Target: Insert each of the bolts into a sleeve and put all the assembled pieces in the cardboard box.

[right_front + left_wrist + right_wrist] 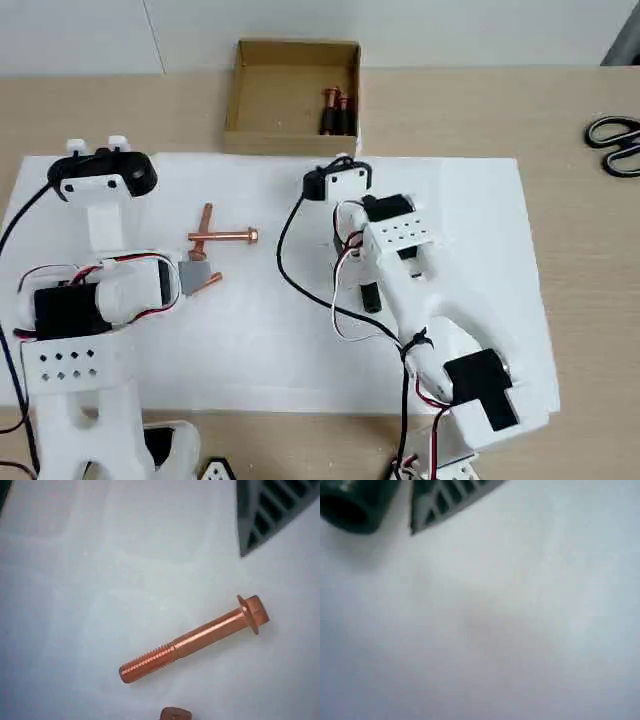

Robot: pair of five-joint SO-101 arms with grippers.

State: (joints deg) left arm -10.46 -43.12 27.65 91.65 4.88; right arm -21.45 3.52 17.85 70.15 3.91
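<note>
Loose bolts (225,237) at 9 o'clock of sheet (250,350), beside left gripper (197,275), likely next pick. Right gripper (345,178) by a sleeve (347,507). Cardboard box (290,142) at 12 holds two assemblies (336,110). Both grippers' opening and load: cannot tell.

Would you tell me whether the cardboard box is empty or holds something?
Not empty: the cardboard box holds two sleeved bolts side by side by its right wall.
</note>
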